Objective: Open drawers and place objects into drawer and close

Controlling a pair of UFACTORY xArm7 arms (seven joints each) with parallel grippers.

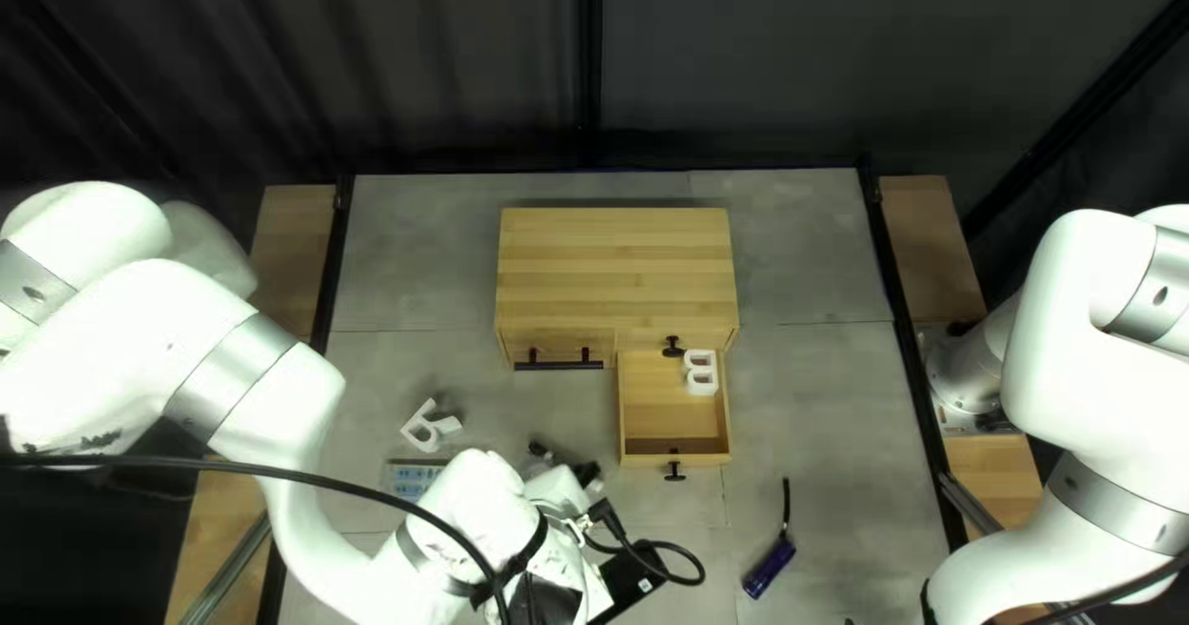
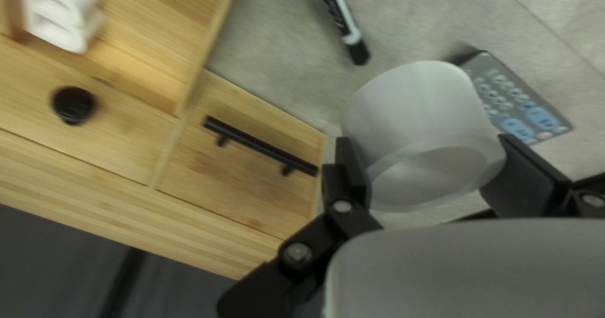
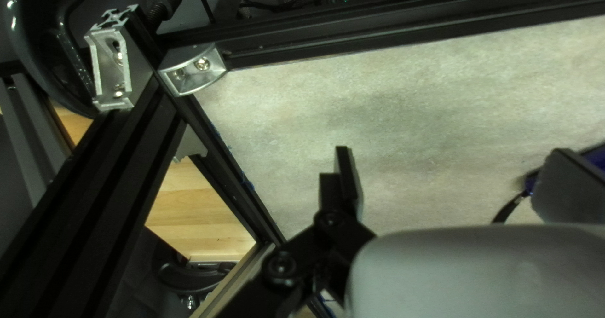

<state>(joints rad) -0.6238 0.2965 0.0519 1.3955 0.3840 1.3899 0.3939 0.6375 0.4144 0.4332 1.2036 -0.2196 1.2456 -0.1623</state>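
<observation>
Our left jaws grip a frosted white cylinder, its far end hidden; our right jaws gape empty.

From where I stood, the left arm came in from nine o'clock and bent low toward six, its wrist turning the left gripper up toward two, fingers clamped with a gap between. The right arm folded down at four o'clock, the right gripper's fingers spread wide.
</observation>
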